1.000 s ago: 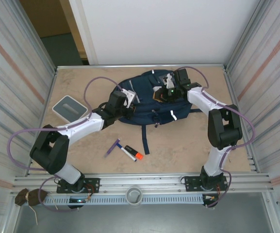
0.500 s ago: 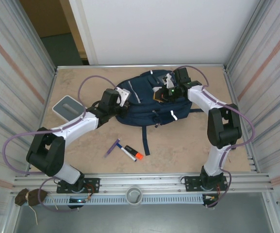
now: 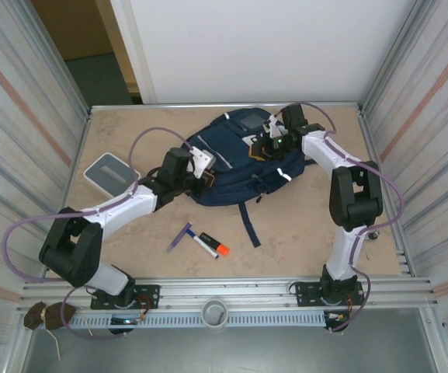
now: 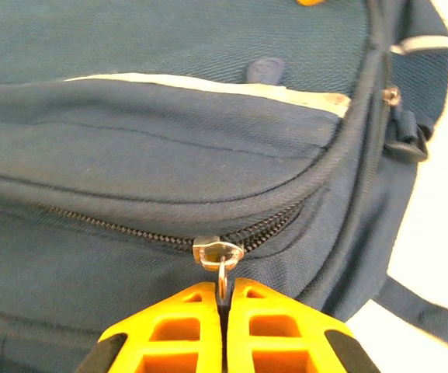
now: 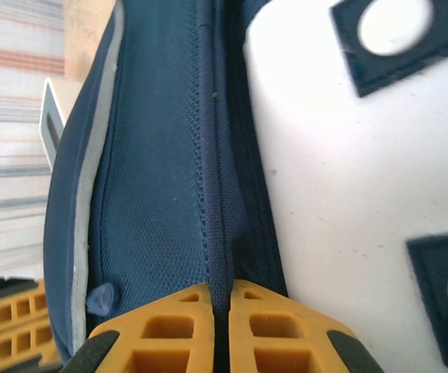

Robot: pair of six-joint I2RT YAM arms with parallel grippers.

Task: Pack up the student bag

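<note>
One student bag (image 3: 235, 167) lying toward the far side of the bench (image 3: 309, 233), left hand (image 4: 222, 294) clamped on one zipper pull (image 4: 219, 253), right hand (image 5: 220, 299) pinching the bag's seam (fingers pressed together), one pen (image 3: 181, 235), one marker (image 3: 210, 245) nearby

The student bag (image 3: 235, 167) lies in the upper middle of the frame on a tan table (image 3: 309, 225). One dark strap (image 3: 247, 225) trails toward the lower edge. The left gripper (image 3: 204, 169) meets the bag's left side and the right gripper (image 3: 262, 148) its upper right. A flat grey rectangular tray (image 3: 111, 172) sits at the left. Below the bag lie a purple pen (image 3: 180, 235) and an orange-capped marker (image 3: 210, 245), just beside each other.
</note>
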